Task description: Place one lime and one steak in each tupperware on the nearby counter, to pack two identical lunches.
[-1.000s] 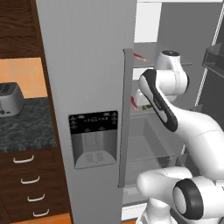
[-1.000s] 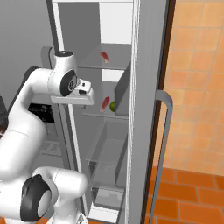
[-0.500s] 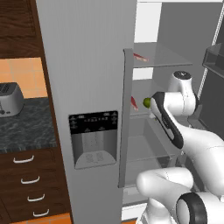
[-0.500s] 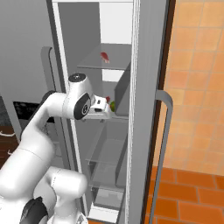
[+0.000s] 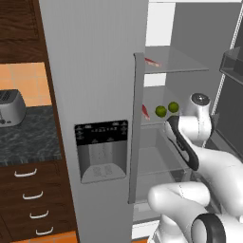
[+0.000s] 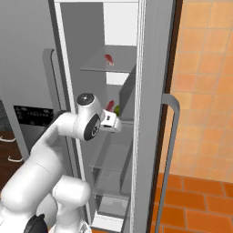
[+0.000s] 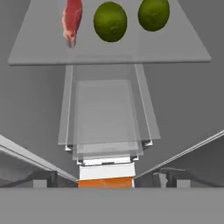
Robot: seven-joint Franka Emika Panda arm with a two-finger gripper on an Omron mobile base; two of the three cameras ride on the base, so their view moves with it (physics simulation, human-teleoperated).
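Open fridge (image 5: 190,28); middle glass shelf (image 7: 109,54) carries steak (image 7: 71,19), two limes (image 7: 110,21) beside it. Jaws' state: cannot tell; they face that shelf.

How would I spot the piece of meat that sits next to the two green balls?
Look inside the open fridge, at its middle glass shelf. Three things lie in a row there; beside the two round limes, the steak is the thin red-pink slab at the end.
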